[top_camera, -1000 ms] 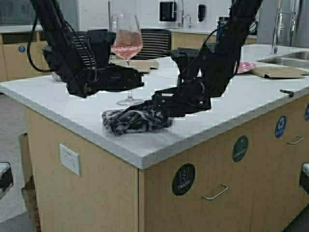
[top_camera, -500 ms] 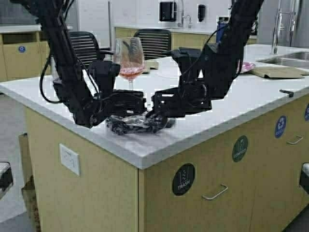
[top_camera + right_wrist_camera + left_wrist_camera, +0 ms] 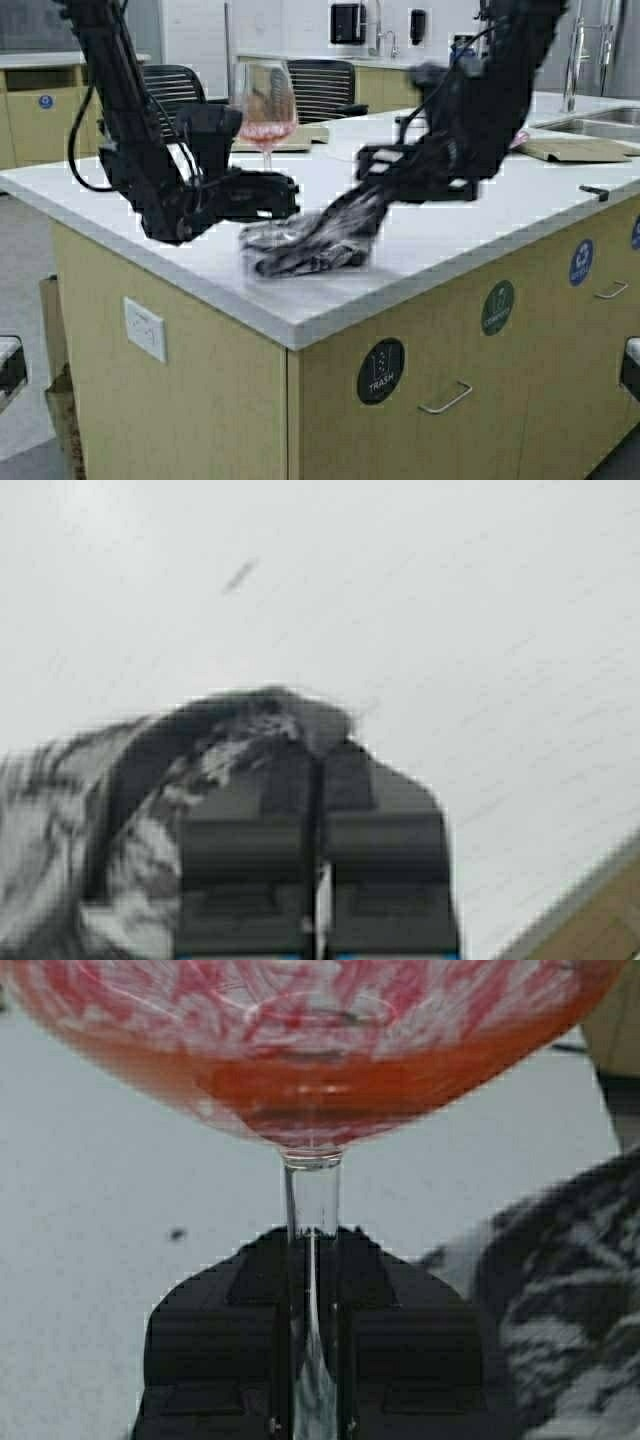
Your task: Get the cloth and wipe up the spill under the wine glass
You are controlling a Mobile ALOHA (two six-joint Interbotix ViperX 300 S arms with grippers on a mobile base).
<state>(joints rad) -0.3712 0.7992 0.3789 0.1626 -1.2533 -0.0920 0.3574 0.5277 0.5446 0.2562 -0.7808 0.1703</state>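
Note:
The wine glass (image 3: pixel 265 105) has reddish liquid in its bowl, and my left gripper (image 3: pixel 272 190) is shut on its stem (image 3: pixel 312 1260) just below the bowl (image 3: pixel 310 1050). The gripper hides the foot. The cloth (image 3: pixel 310 245), white-grey with dark flowers, lies bunched on the white counter (image 3: pixel 200 250) just right of the glass. One end is pulled up to my right gripper (image 3: pixel 372 192). That gripper (image 3: pixel 320 755) is shut on a fold of the cloth (image 3: pixel 130 790), a little above the counter. No spill shows on the counter.
The counter's front edge (image 3: pixel 300 325) runs close below the cloth. A sink (image 3: pixel 600 125), a pink plate (image 3: pixel 510 138) and a brown board (image 3: pixel 575 150) sit at the far right. Behind the glass are a wooden board (image 3: pixel 290 132) and chairs (image 3: pixel 320 85).
My right gripper has risen and drawn back to the right, dragging the cloth with it and stretching one end upward. The left gripper has lowered the glass slightly.

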